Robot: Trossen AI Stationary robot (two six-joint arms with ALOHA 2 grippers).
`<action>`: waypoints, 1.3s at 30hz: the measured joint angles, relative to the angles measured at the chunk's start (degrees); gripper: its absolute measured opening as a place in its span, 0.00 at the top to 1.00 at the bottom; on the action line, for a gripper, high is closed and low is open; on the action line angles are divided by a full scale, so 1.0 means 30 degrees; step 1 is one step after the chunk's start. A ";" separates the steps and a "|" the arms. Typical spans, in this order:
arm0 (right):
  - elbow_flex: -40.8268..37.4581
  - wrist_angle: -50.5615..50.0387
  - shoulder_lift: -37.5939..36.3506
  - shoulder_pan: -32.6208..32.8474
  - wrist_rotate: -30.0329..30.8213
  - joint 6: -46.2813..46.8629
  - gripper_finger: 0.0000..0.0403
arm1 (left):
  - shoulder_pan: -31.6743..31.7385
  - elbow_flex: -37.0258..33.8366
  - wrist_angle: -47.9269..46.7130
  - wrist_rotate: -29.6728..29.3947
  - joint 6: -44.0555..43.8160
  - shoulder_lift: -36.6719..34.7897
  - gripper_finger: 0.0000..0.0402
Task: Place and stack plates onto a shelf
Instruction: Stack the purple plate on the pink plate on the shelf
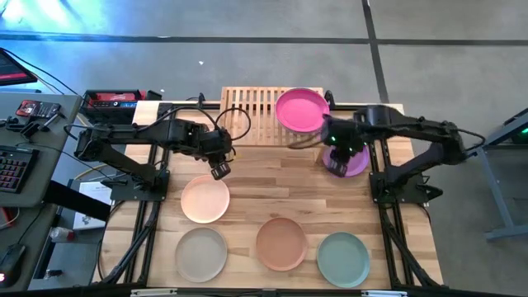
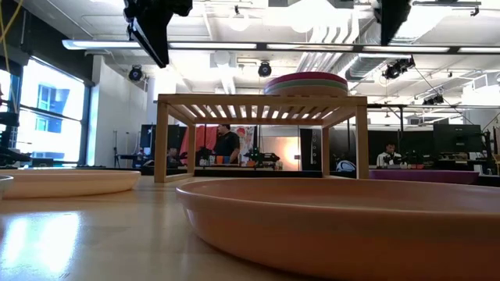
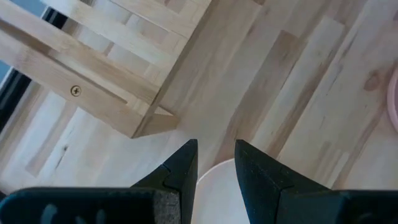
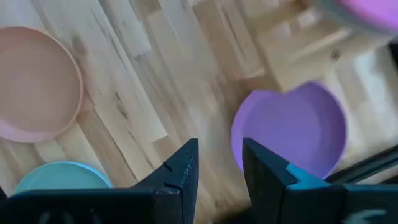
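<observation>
The light-wood shelf (image 1: 254, 114) stands at the table's far middle. A magenta plate (image 1: 301, 109) tops a small stack (image 2: 306, 83) on its right half. A purple plate (image 4: 292, 134) lies flat on the table by the shelf's near right leg, and my right gripper (image 4: 219, 144) hovers open above its edge. My left gripper (image 3: 215, 146) hangs open over the far rim of a peach plate (image 1: 205, 199), near the shelf's near left corner (image 3: 146, 121). Both grippers are empty.
On the near part of the table lie a beige plate (image 1: 200, 253), a terracotta plate (image 1: 281, 242) and a grey-teal plate (image 1: 343, 258). The shelf's left half (image 1: 246, 107) is bare slats. A keyboard and tools sit on a side desk (image 1: 25, 140) beyond the left edge.
</observation>
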 joint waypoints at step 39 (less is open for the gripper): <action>-1.6708 1.2373 -0.2711 0.1150 0.2104 0.3224 0.76 | 0.0007 0.0000 0.0557 -0.0219 -0.0073 0.0000 0.76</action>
